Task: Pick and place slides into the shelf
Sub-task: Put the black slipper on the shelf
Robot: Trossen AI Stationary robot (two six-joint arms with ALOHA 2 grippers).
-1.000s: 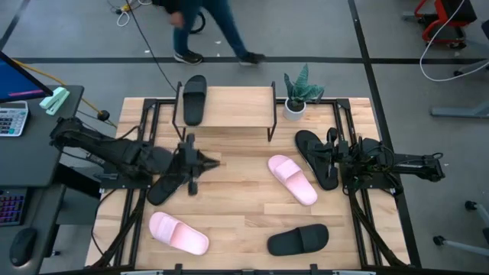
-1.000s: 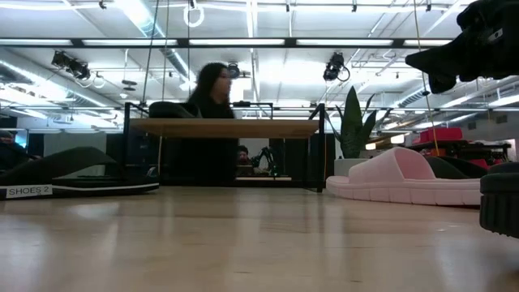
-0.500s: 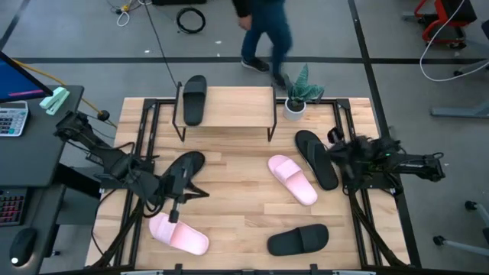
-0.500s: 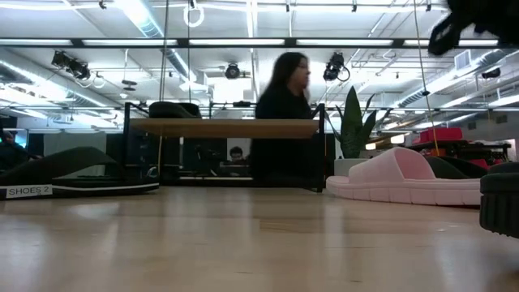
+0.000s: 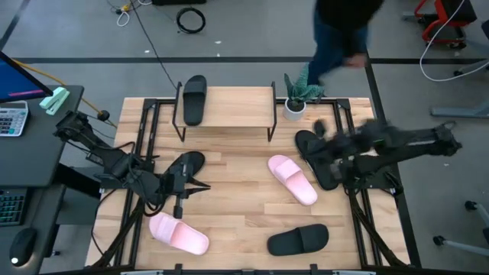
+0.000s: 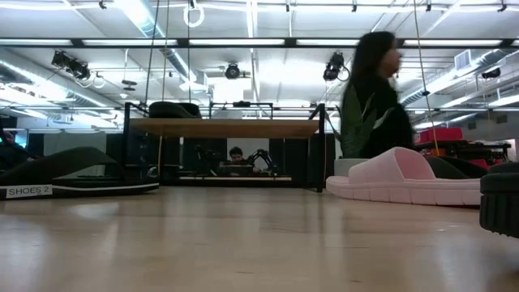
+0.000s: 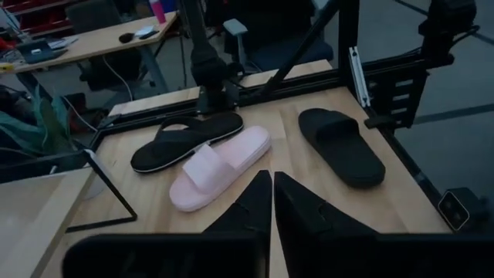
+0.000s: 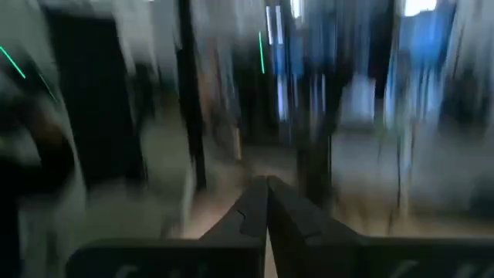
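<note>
1. High view: the shelf (image 5: 229, 107) stands at the table's 12 o'clock edge, with one black wide-strap slide (image 5: 195, 98) lying on the left end of its plank top.
2. Left gripper (image 5: 200, 186) hangs over the table's left half, at about 9 o'clock from the table's middle. Its fingers are pressed together and hold nothing, as the left wrist view shows.
3. A thin black flip-flop (image 5: 180, 170) lies on the table right by that gripper, partly under the arm.
4. A pale pink slide (image 5: 178, 234) lies at about 7 o'clock, near the front left corner.
5. A second pale pink slide (image 5: 292, 179) lies at about 3 o'clock from the middle, set diagonally.
6. Another black wide-strap slide (image 5: 298, 240) lies at about 5 o'clock, near the front edge.
7. Right gripper (image 5: 319, 147) is over the right side, above the second thin black flip-flop (image 5: 315, 159). The right wrist view shows its fingers pressed together; nothing is seen between them.
8. A potted plant (image 5: 296, 93) stands just right of the shelf.
9. A person (image 5: 341, 34) is on the floor beyond the table, at about 1 o'clock.
</note>
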